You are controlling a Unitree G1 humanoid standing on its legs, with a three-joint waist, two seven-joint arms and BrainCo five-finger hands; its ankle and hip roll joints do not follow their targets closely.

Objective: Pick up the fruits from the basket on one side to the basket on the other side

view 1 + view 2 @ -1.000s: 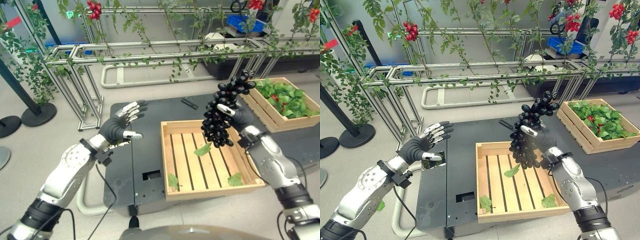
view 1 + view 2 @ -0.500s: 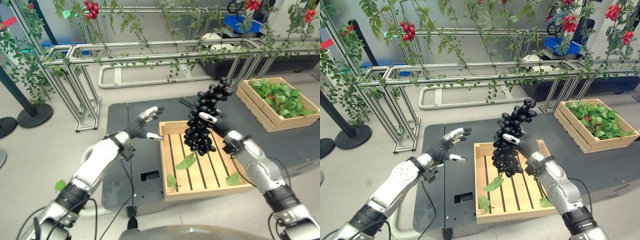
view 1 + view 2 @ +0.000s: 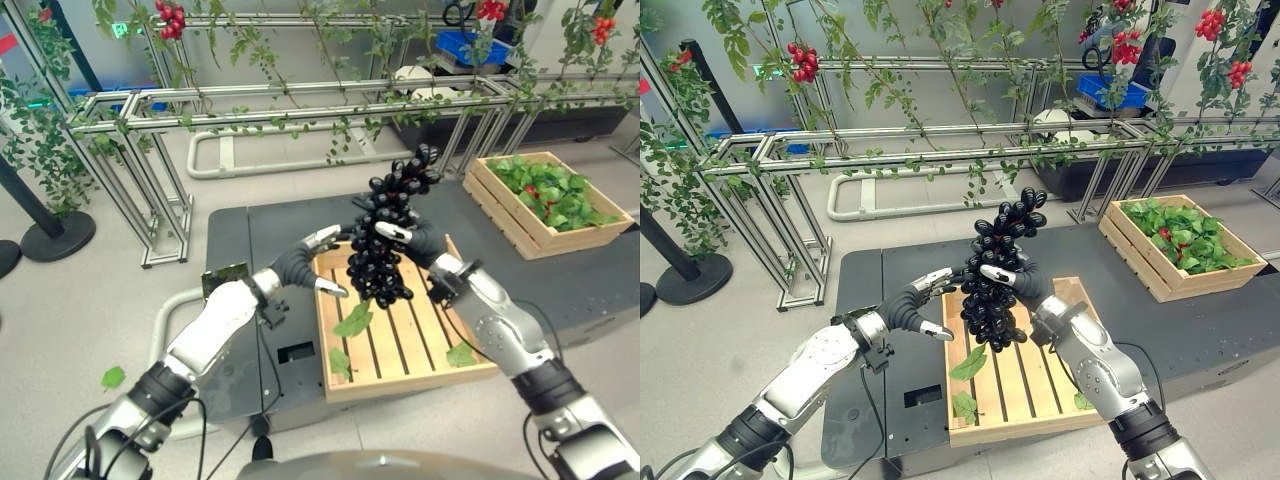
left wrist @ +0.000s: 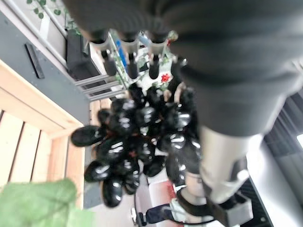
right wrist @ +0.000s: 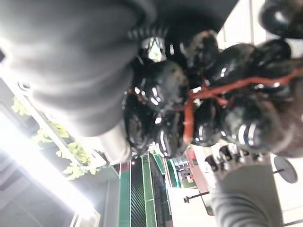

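Black grape bunch [image 3: 385, 240]: the right hand [image 3: 418, 241] is gripping it, fingers curled round its middle, holding it up over the far-left corner of the empty slatted crate [image 3: 400, 340], long axis hanging near upright. The left hand [image 3: 312, 262], fingers relaxed and spread, is moving toward the bunch from its left, seemingly nearest for a handover.

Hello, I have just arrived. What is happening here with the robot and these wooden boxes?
The robot's right hand holds a bunch of black grapes in the air, above the far left part of the near wooden crate, which has only a few leaves in it. The left hand, fingers open, reaches toward the bunch from the other side. A second crate, full of green leaves, stands farther off on the robot's right.
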